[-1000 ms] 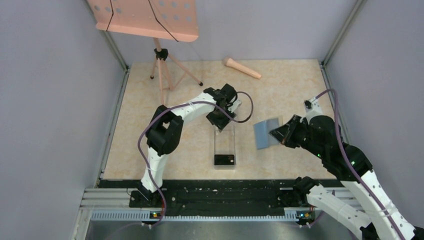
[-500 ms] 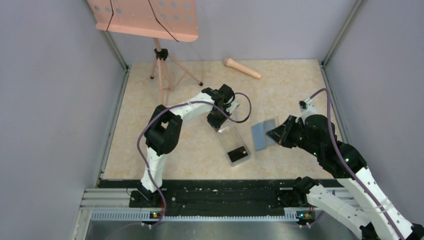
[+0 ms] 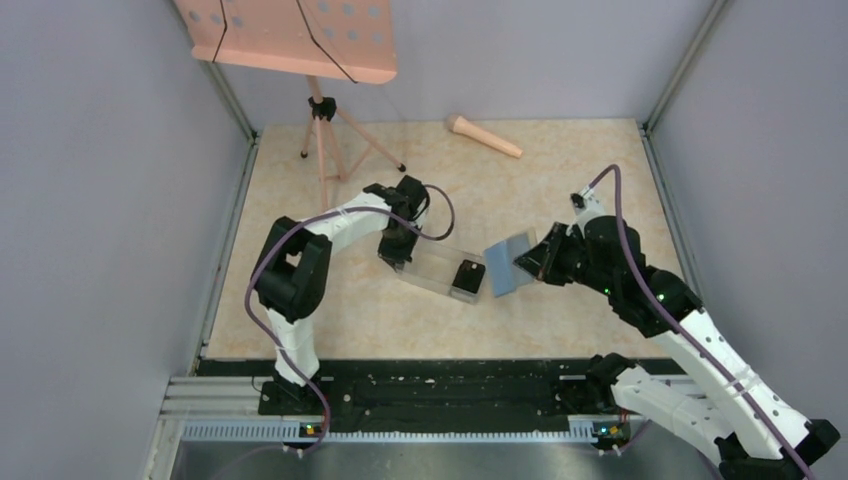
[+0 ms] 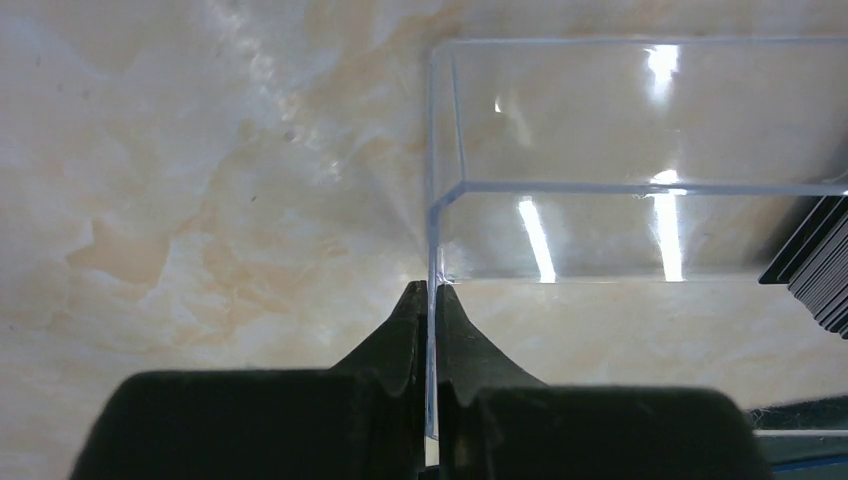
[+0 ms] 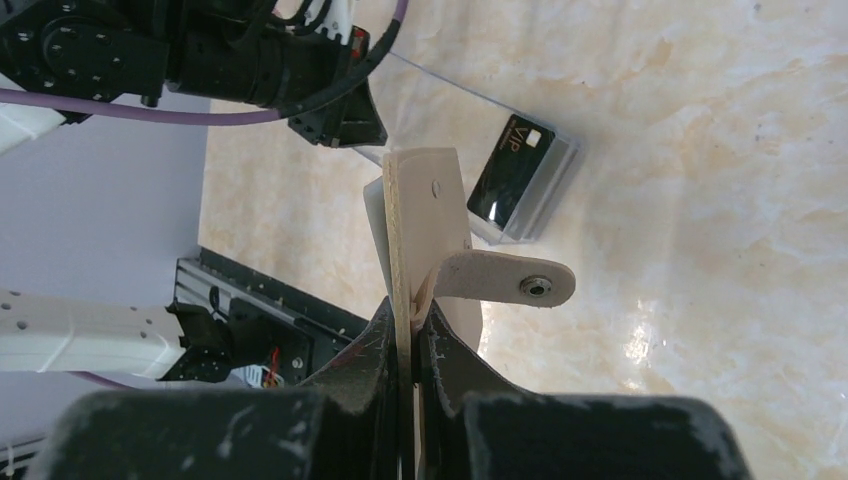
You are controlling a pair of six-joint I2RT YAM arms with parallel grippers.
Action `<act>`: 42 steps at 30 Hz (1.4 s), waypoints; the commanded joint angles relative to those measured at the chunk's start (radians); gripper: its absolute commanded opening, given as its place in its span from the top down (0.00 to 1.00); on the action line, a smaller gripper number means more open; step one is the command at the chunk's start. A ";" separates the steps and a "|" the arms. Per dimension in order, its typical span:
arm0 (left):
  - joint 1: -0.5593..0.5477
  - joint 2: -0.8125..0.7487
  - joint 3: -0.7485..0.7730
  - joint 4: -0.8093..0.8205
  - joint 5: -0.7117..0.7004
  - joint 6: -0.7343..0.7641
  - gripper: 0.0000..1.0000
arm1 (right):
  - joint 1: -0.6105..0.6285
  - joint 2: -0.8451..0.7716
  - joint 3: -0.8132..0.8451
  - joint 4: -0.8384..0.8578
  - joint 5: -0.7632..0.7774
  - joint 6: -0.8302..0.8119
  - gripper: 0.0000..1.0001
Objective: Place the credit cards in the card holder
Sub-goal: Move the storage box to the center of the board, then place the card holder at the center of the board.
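Card holder [image 3: 508, 263], clamped in the right claw [image 3: 530, 262], stands just beside the end of the clear box [image 3: 432, 268] where the credit cards [image 3: 467, 277] lie. Whether holder and box touch cannot be told.

Top view: only the holder's light blue inner face shows, as a tilted panel. The box lies slantwise on the bench [image 3: 580, 170], and the left claw [image 3: 395, 250] is at its opposite end, away from the cards. A peach, microphone-shaped object [image 3: 483, 135] lies well beyond the box at the far edge. A salmon perforated music stand [image 3: 290, 35] on a tripod rises beyond the box's left-claw end.

Right wrist view: this view alone shows the tan outer face of the card holder [image 5: 425, 215], seen almost edge-on, with a small snap dot. A tan strap [image 5: 505, 278] ending in a metal snap curls out from it. The right claw [image 5: 405, 320] has its fingers pressed together on the holder's near edge. Beyond the holder, the top card [image 5: 512, 183] in the box is black with gold "VIP" lettering and a small white patch.

Left wrist view: the left claw [image 4: 430, 300] pinches the thin end wall of the clear box [image 4: 640, 150], one finger on each side. The black stack of credit cards [image 4: 820, 270] shows as a corner at the far end of the box.

Surface and room: the bench is pale marbled beige and glossy, with strip reflections in the box walls. Plain grey walls enclose it, and a black rail [image 3: 430, 385] runs along the near edge.
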 commanded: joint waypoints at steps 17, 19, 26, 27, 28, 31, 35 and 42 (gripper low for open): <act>0.186 -0.299 -0.312 0.076 -0.094 -0.311 0.64 | -0.013 0.098 -0.361 0.464 -0.208 0.226 1.00; 0.185 -0.331 -0.315 0.082 -0.077 -0.298 0.47 | -0.016 0.095 -0.403 0.481 -0.211 0.258 1.00; 0.186 -0.447 -0.281 0.044 -0.105 -0.276 0.35 | -0.020 0.116 -0.500 0.533 -0.234 0.317 1.00; 0.185 -0.464 -0.279 0.041 -0.107 -0.274 0.35 | -0.019 0.119 -0.499 0.514 -0.228 0.305 1.00; 0.184 -0.483 -0.279 0.041 -0.105 -0.271 0.35 | -0.019 0.119 -0.497 0.496 -0.221 0.294 1.00; 0.185 -0.534 -0.279 0.045 -0.088 -0.267 0.35 | -0.020 0.120 -0.482 0.426 -0.189 0.250 1.00; 0.184 -0.609 -0.315 0.115 0.005 -0.265 0.35 | -0.020 0.130 -0.446 0.351 -0.168 0.189 0.93; 0.151 -0.752 -0.444 0.339 0.219 -0.313 0.26 | -0.020 0.167 -0.397 0.239 -0.107 0.112 0.45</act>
